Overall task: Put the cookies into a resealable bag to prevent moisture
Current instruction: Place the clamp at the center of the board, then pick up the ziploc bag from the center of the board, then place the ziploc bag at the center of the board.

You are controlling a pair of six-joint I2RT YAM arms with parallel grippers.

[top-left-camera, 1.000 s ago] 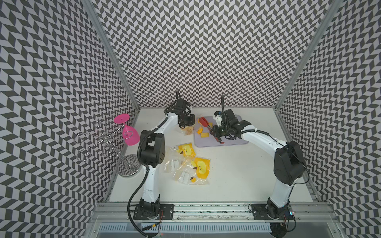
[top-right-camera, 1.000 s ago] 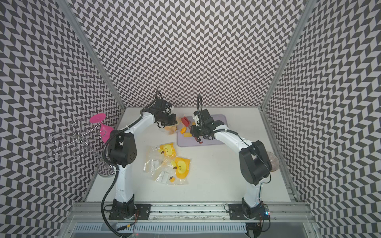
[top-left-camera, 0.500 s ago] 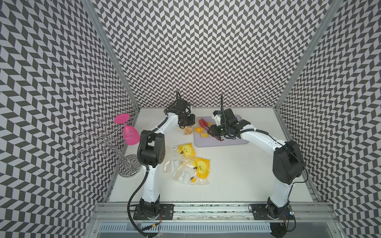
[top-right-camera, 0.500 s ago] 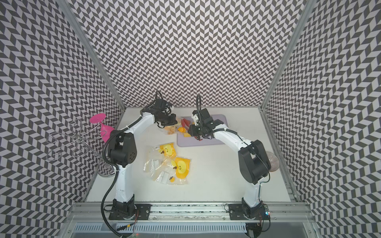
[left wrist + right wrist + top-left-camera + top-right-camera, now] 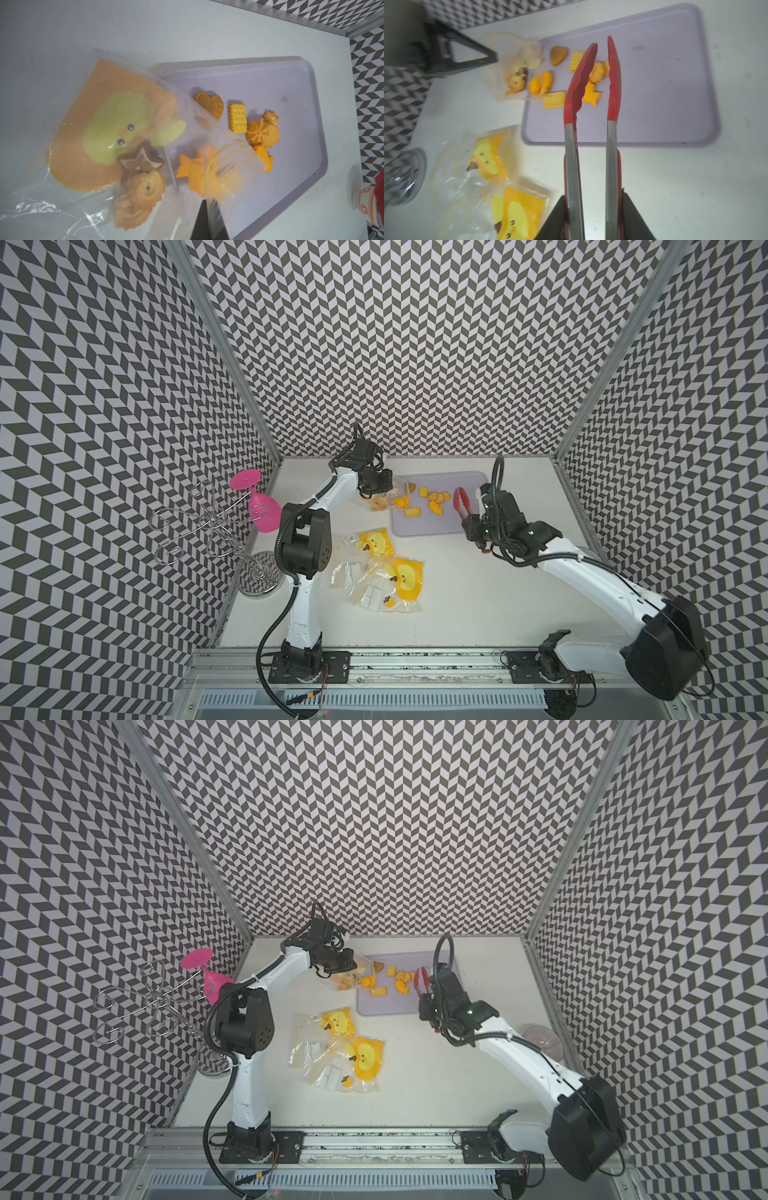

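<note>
Clear plastic: I pinch the bag by its mouth with my left hand, holding it open toward the tray. 3 cookies lie inside, the rest on the tray. My right hand clamps red tongs, tips parted, empty, ready for another.

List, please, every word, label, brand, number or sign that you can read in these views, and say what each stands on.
No text can be read in any view.
On the held bag: only a cartoon duck print, no words.
On the spare bags: duck prints and white patches, too small in both top views and blurred in the right wrist view.
On the cookies, tray and tongs: no lettering visible.
</note>
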